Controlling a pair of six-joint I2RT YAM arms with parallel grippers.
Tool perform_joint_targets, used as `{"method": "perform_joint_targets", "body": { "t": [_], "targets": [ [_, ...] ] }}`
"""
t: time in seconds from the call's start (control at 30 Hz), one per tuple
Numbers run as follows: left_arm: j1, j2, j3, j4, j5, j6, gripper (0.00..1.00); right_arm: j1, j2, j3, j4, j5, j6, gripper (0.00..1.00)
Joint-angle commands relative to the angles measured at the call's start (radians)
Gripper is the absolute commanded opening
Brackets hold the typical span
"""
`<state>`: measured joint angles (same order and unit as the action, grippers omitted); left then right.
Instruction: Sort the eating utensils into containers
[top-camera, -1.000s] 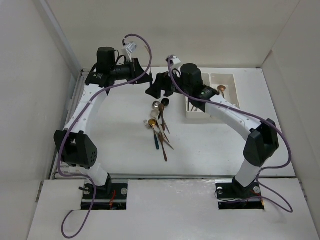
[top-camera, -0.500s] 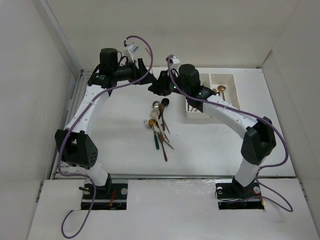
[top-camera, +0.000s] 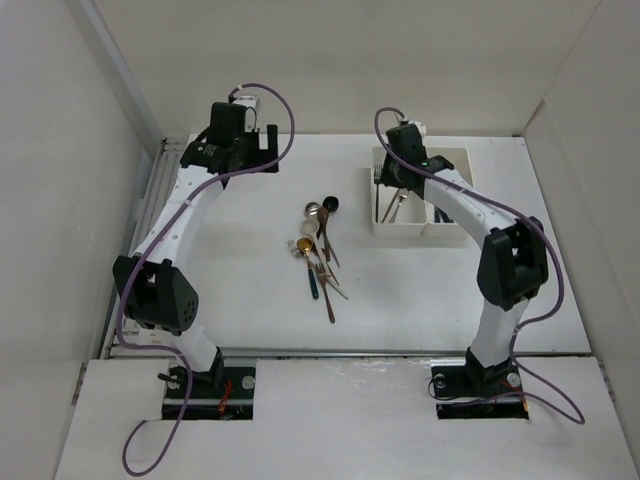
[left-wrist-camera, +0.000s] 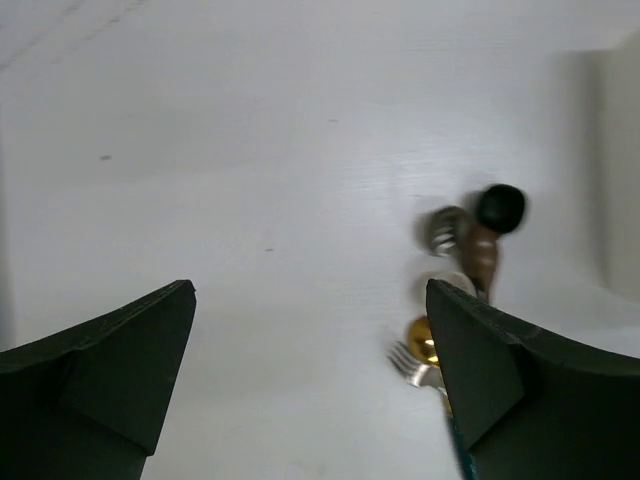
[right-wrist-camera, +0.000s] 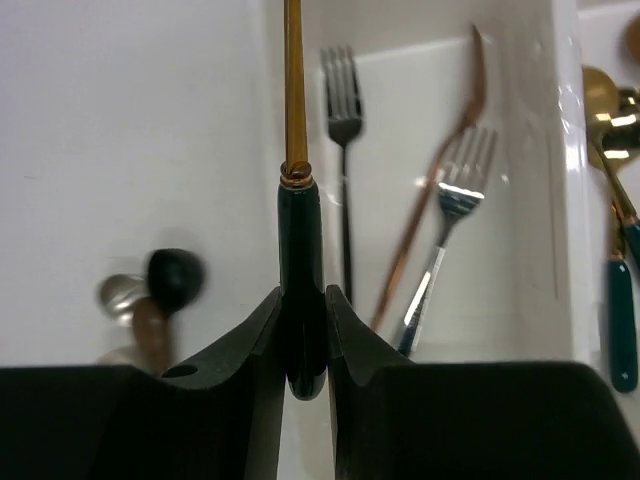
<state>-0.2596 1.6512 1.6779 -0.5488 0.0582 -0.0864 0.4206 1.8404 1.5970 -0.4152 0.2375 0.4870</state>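
Observation:
My right gripper (right-wrist-camera: 302, 300) is shut on the dark teal handle of a utensil (right-wrist-camera: 298, 225). Its copper stem runs up out of the right wrist view, so its head is hidden. It hangs over the left wall of the containers (top-camera: 420, 233), with the right gripper (top-camera: 393, 172) above that wall. The left compartment holds three forks, black (right-wrist-camera: 342, 120), copper and silver (right-wrist-camera: 455, 190). Gold spoons (right-wrist-camera: 603, 100) lie in the right compartment. The other eating utensils (top-camera: 320, 255) lie in a pile mid-table. My left gripper (top-camera: 262, 150) hovers open at the back left, and nothing sits between the left gripper (left-wrist-camera: 310, 400) fingers.
White walls enclose the table at the back and both sides. In the left wrist view the pile's black spoon head (left-wrist-camera: 500, 207), gold spoon (left-wrist-camera: 424, 338) and a fork (left-wrist-camera: 408, 362) lie beside my right finger (left-wrist-camera: 520, 390).
The two grippers met behind the pile. The right one shut on the utensil and swung right to the containers. The left one opened and drew back to the left.

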Motion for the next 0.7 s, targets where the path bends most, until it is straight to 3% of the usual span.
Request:
{"method": "perform_joint_targets", "body": {
  "t": [0.0, 0.07, 0.1, 0.17, 0.2, 0.27, 0.4, 0.47, 0.53, 0.67],
  "targets": [
    [0.005, -0.008, 0.029, -0.014, -0.349, 0.051, 1.0, -0.011, 0.074, 0.058, -0.146, 0.124, -0.011, 0.0],
    [0.005, -0.019, 0.008, -0.005, -0.386, 0.063, 1.0, -0.026, 0.114, 0.079, -0.18, 0.134, -0.011, 0.07],
    [0.005, -0.019, 0.008, -0.005, -0.396, 0.063, 1.0, -0.026, 0.123, 0.093, -0.189, 0.134, -0.011, 0.2],
    [0.005, -0.031, -0.007, -0.005, -0.396, 0.063, 1.0, -0.037, 0.134, 0.129, -0.218, 0.152, -0.011, 0.37],
    [0.005, -0.04, -0.023, 0.004, -0.396, 0.073, 1.0, -0.037, 0.134, 0.138, -0.218, 0.17, -0.011, 0.57],
    [0.005, -0.041, -0.035, 0.004, -0.405, 0.073, 1.0, -0.037, 0.103, 0.138, -0.218, 0.187, -0.011, 0.67],
    [0.005, -0.041, -0.035, 0.004, -0.414, 0.073, 1.0, 0.026, 0.028, 0.129, -0.199, 0.243, -0.022, 0.71],
    [0.005, -0.031, -0.026, 0.004, -0.414, 0.073, 1.0, 0.117, 0.0, 0.1, -0.174, 0.267, -0.054, 0.71],
    [0.005, -0.031, -0.026, 0.004, -0.414, 0.073, 1.0, 0.187, -0.013, 0.071, -0.125, 0.217, -0.092, 0.64],
    [0.005, -0.031, -0.026, 0.004, -0.414, 0.073, 1.0, 0.322, 0.063, 0.037, -0.097, 0.06, -0.107, 0.36]
  ]
}}
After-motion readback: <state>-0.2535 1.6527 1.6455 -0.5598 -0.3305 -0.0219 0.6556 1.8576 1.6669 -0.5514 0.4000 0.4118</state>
